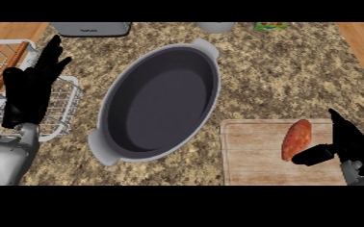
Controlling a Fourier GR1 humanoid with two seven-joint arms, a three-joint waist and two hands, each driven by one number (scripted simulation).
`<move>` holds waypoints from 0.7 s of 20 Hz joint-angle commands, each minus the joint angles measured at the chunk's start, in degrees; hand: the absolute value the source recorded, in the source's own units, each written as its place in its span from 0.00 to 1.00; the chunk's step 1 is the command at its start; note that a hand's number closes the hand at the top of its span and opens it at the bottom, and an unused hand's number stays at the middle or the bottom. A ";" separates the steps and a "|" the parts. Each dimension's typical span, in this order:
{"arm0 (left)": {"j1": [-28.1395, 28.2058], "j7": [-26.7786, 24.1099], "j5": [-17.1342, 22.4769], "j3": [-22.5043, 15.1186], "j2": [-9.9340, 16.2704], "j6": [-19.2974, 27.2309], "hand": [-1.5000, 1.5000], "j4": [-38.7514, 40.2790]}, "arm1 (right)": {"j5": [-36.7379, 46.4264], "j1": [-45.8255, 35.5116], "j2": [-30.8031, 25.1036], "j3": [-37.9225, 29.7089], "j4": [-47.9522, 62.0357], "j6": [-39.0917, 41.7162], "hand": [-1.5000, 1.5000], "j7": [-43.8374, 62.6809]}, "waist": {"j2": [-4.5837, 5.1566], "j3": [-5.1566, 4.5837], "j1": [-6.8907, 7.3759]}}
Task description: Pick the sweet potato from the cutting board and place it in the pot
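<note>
A tapered, orange-skinned sweet potato (296, 139) is seen lying on the pale wooden cutting board (249, 166), with the right hand (340, 146) spread open just beside it, right of the oval grey pot (113, 155), the left hand (32, 86) resting open

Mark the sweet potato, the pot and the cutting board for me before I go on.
sweet potato (295, 139): head view, middle of its body.
pot (213, 53): head view, far rim by the handle.
cutting board (252, 166): head view, bare wood left of the potato.
</note>
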 commanded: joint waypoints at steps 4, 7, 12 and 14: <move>8.31 3.10 -0.54 -0.11 -0.14 0.10 0.50 8.28 | -0.99 -1.95 2.16 -1.34 3.14 1.12 0.00 6.17 | 1.72 -1.69 1.00; 9.08 4.11 -0.86 -0.14 -0.39 0.62 0.50 7.31 | -0.42 -0.41 3.34 -0.69 3.88 0.33 0.00 5.26 | 1.39 -1.65 0.84; 7.90 4.43 0.15 1.09 0.27 -0.82 0.50 8.73 | 0.67 -1.24 5.41 -0.81 5.70 -0.58 0.00 4.26 | 1.57 -1.67 0.62; 8.54 3.60 0.37 1.09 -0.26 -0.80 0.50 7.83 | 1.49 -0.84 6.79 -0.18 6.98 -1.11 0.00 3.87 | 1.44 -1.67 0.80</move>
